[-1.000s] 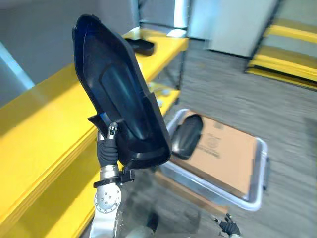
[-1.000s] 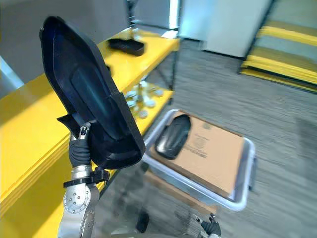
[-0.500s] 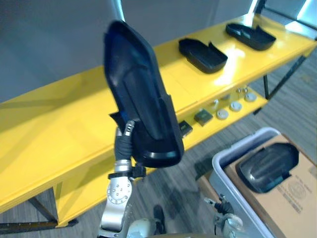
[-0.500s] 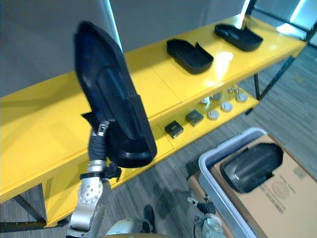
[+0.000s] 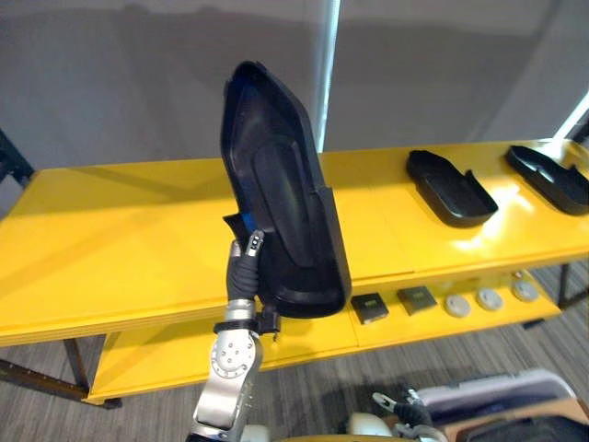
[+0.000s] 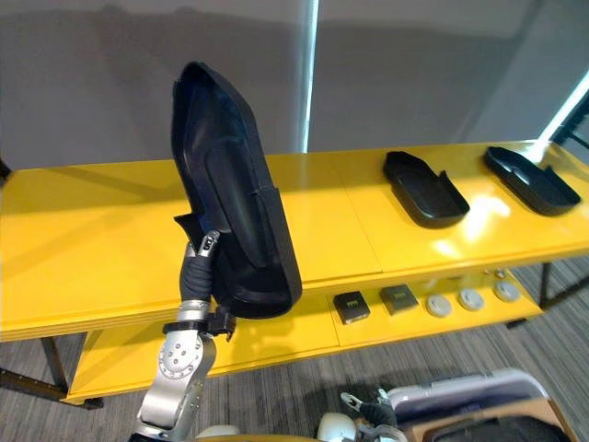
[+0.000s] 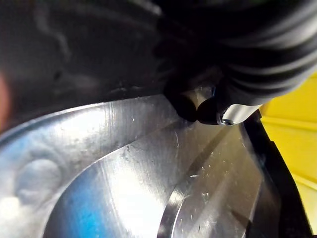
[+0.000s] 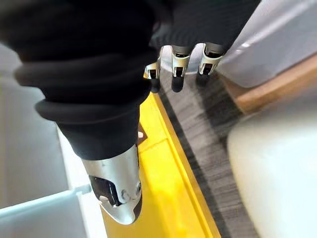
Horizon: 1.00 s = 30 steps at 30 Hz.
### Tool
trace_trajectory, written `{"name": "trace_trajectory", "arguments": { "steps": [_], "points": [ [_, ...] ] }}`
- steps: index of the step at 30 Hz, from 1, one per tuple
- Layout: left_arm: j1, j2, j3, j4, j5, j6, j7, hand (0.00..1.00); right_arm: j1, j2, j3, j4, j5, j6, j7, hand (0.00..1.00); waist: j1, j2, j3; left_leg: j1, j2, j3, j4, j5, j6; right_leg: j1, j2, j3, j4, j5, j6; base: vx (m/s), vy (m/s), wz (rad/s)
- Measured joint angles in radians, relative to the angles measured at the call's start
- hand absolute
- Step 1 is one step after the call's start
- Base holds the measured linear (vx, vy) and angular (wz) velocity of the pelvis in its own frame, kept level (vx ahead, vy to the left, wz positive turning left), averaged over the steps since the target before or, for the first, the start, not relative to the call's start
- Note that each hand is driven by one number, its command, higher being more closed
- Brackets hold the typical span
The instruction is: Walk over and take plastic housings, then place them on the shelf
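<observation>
Over the yellow shelf (image 5: 110,239) the left hand (image 5: 245,265) clutches a black plastic housing (image 5: 281,212) upright; placing seems next, lowering it onto bare shelf.

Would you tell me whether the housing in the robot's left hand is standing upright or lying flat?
Upright: the black plastic housing stands on end in the left hand, tapered end up.

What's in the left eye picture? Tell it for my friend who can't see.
The robot's left hand holds a big black housing nearly upright before a long yellow shelf. Two more black housings lie on the shelf's top at the right, and small parts sit on its lower level.
</observation>
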Motion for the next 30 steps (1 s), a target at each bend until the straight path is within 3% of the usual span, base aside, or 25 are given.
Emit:
{"name": "trace_trajectory", "arguments": {
  "steps": [4, 10, 16, 23, 30],
  "points": [
    [-0.001, -0.025, -0.006, 0.005, -0.001, 0.001, -0.014, 1.00, -0.025, -0.004, -0.002, -0.023, 0.000, -0.003, 0.001, 0.00, -0.004, 0.009, -0.002, 0.068, 0.032, -0.005, -0.110, 0.058, -0.033, 0.035, 0.029, -0.036, -0.021, 0.008, -0.013, 0.12, -0.167, 0.10],
    [0.000, -0.020, 0.002, 0.024, 0.001, 0.005, -0.010, 1.00, -0.009, 0.006, -0.006, -0.018, -0.005, -0.003, 0.003, 0.00, -0.002, 0.005, -0.008, 0.072, 0.024, -0.008, -0.150, 0.085, -0.029, 0.054, 0.027, -0.037, -0.085, 0.029, -0.028, 0.00, -0.009, 0.01],
    [-0.015, -0.013, 0.011, 0.109, 0.021, 0.027, 0.006, 1.00, 0.008, 0.014, -0.007, 0.044, -0.009, -0.004, 0.007, 0.00, -0.007, -0.002, -0.030, 0.065, 0.021, -0.005, -0.198, 0.125, -0.018, 0.076, 0.032, -0.036, -0.192, 0.099, -0.022, -0.10, 0.025, 0.00],
    [-0.243, 0.054, 0.204, 0.367, 0.058, 0.080, 0.081, 1.00, -0.007, -0.003, 0.005, 0.066, -0.031, -0.003, 0.012, 0.00, -0.044, 0.012, -0.041, 0.087, 0.023, 0.028, -0.320, 0.203, -0.027, 0.118, 0.055, -0.002, -0.410, 0.250, -0.017, -0.11, 0.002, -0.19],
    [-0.393, 0.115, 0.291, 0.524, 0.058, 0.111, 0.147, 1.00, -0.013, -0.017, 0.008, 0.077, -0.048, -0.003, 0.032, 0.00, -0.073, 0.014, -0.042, 0.095, 0.020, 0.046, -0.370, 0.228, -0.036, 0.139, 0.060, 0.014, -0.520, 0.314, -0.017, -0.04, -0.005, -0.11]
  ]
}}
